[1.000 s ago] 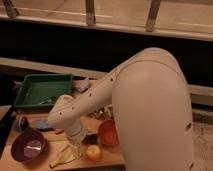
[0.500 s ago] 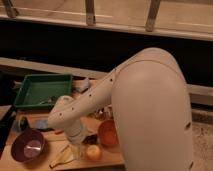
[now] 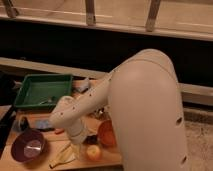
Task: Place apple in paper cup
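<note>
Reach-to-grasp stage. The gripper [image 3: 79, 148] hangs low over the near tabletop [image 3: 111, 159], just left of the apple [image 3: 93, 152], which rests unlifted. Whether the gripper is parted or closed cannot be told. The next move calls for enclosing the apple and lifting it. An orange bowl [image 3: 107, 134] crowds in just behind the apple, and a purple bowl [image 3: 29, 148] lies to the left. The paper cup is not discernible.

Bulky, smooth white arm [image 3: 145, 100] with rounded joints and small dark holes; pale gripper [image 3: 79, 149] at its lower tip.

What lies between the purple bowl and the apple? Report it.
Camera view: the pincer, close beside the apple, and a yellowish item next to it.
</note>
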`<state>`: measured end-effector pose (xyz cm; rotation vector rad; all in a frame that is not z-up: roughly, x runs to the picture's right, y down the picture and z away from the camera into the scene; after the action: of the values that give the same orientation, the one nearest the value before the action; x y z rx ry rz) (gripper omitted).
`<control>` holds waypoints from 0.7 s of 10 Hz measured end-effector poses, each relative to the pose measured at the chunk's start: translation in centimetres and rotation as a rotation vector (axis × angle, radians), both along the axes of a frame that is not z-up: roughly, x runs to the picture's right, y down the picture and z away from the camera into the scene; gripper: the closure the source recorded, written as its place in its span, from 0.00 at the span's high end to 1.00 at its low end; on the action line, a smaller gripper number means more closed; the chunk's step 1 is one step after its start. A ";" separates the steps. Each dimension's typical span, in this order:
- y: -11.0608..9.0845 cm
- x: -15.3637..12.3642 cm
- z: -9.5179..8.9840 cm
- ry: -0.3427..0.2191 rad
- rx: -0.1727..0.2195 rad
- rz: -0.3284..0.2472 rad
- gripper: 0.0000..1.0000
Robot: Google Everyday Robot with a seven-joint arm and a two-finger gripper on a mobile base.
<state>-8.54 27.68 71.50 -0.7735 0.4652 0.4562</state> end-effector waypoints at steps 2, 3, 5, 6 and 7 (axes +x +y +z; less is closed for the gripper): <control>0.2 0.7 0.2 0.017 -0.008 0.010 0.80; 0.3 1.3 0.5 0.028 -0.015 0.021 0.80; 0.8 2.2 1.1 0.040 -0.033 0.039 0.80; 1.1 2.6 1.5 0.044 -0.045 0.047 0.80; 1.5 2.9 1.9 0.046 -0.057 0.055 0.80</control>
<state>-5.63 29.16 73.40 -0.8339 0.5030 0.5144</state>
